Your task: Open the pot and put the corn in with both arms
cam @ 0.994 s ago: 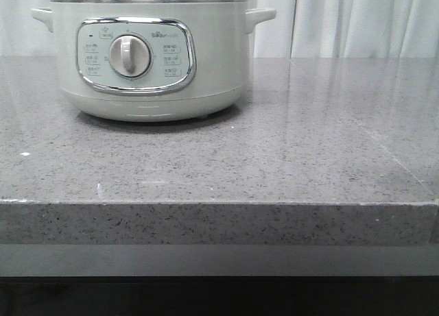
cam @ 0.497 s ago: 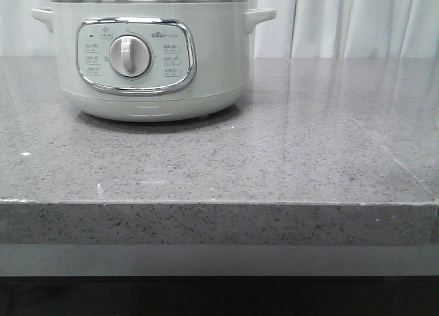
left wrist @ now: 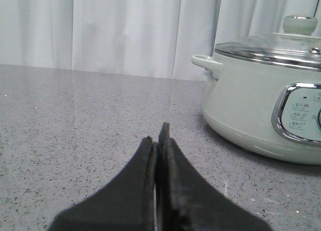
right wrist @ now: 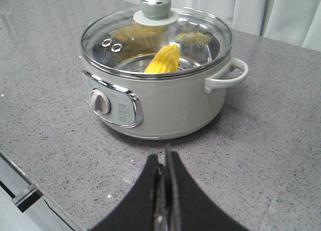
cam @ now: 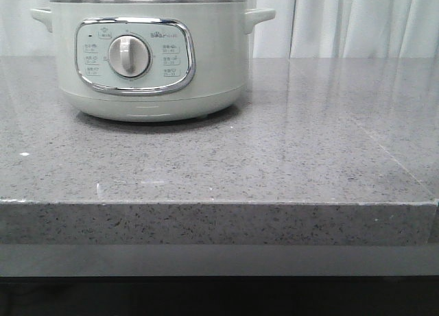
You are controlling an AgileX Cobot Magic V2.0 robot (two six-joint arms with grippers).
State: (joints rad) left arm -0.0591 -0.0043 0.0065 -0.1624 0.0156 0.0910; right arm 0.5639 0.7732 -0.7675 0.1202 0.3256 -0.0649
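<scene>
One pot (cam: 147, 55) is stood on the grey stone counter (cam: 274, 158), lid closed.
Corn (right wrist: 163, 59) is seen inside it, under the glass lid (right wrist: 156, 40). Left gripper (left wrist: 159, 136) and right gripper (right wrist: 164, 158) are held before the pot, fingers pressed together, nothing gripped.

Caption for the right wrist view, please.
Shut right claw faces the pot, glass lid on, corn inside.
</scene>
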